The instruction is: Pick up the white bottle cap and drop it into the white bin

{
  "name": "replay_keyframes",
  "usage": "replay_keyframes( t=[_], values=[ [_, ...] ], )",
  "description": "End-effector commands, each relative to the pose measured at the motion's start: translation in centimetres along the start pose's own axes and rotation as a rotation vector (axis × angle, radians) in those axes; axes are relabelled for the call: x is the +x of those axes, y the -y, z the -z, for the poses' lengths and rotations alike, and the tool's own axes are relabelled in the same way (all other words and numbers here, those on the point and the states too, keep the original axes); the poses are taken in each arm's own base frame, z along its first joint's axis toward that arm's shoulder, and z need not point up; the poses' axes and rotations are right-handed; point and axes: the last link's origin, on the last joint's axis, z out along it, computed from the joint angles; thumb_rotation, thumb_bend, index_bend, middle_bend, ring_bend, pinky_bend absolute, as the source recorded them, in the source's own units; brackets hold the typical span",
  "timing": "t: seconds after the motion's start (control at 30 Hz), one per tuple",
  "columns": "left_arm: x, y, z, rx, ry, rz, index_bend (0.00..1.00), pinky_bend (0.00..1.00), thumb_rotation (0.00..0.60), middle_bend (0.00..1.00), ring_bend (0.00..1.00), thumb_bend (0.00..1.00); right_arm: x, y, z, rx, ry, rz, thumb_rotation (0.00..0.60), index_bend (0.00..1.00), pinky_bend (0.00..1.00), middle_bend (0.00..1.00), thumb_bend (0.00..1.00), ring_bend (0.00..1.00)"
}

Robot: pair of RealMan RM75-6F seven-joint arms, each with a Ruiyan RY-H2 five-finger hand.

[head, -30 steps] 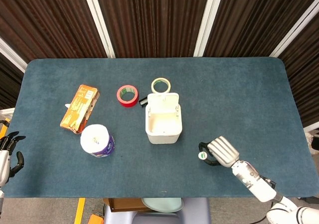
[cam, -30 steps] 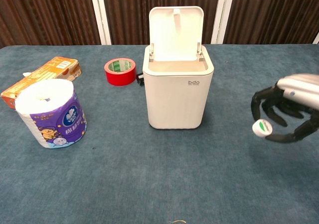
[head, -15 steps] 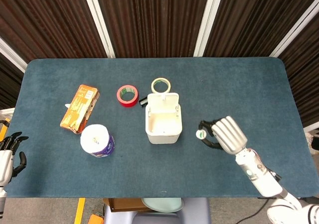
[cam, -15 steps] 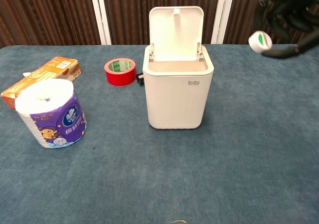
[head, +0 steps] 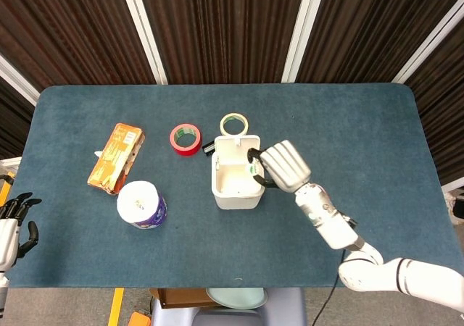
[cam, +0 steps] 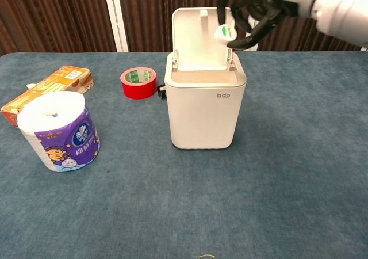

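Note:
The white bin [head: 235, 187] [cam: 205, 110] stands mid-table with its lid [cam: 203, 30] tipped up and open. My right hand [head: 281, 165] [cam: 251, 10] hovers over the bin's right rim, pinching the white bottle cap [cam: 222, 33] [head: 253, 169] between thumb and fingers. The cap hangs just above the open mouth, in front of the raised lid. My left hand [head: 14, 221] rests off the table's left edge with its fingers apart and nothing in it.
A red tape roll [head: 185, 138] [cam: 138, 82] and a pale tape ring [head: 234, 125] lie behind the bin, with a small black object [head: 208, 148] beside it. A toilet paper roll [head: 141, 204] [cam: 57, 130] and an orange box [head: 115, 157] [cam: 49, 91] sit at the left.
My right hand carried the cap up from the table at the right and leftward, until it came over the bin's opening. The left hand stayed put.

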Motion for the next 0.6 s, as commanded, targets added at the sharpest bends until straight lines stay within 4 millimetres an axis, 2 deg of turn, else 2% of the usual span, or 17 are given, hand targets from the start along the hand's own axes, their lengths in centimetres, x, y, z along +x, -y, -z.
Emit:
replay_keyframes(
  t=[0.03, 0.27, 0.43, 0.6],
  values=[
    [0.0, 0.0, 0.0, -0.003, 0.002, 0.001, 0.26, 0.26, 0.6, 0.16, 0.18, 0.69, -0.8, 0.6, -1.4, -0.002, 0.004, 0.009, 0.6, 0.73, 1.0, 0.84, 0.35, 0.89],
    [0.1, 0.0, 0.0, -0.004, 0.0, 0.004, 0.26, 0.26, 0.6, 0.16, 0.18, 0.69, -2.2, 0.8, -2.2, -0.017, 0.035, 0.029, 0.6, 0.67, 1.0, 0.84, 0.35, 0.89],
    [0.0, 0.0, 0.0, -0.003, 0.003, 0.004, 0.26, 0.26, 0.6, 0.16, 0.18, 0.69, -2.2, 0.5, -1.9, -0.023, 0.017, 0.044, 0.6, 0.53, 1.0, 0.84, 0.13, 0.89],
    [0.0, -0.1, 0.0, -0.007, 0.006, 0.002, 0.26, 0.26, 0.6, 0.16, 0.18, 0.69, -1.5, -0.3, -1.1, -0.029, -0.026, 0.055, 0.6, 0.36, 1.0, 0.84, 0.09, 0.89]
  ],
)
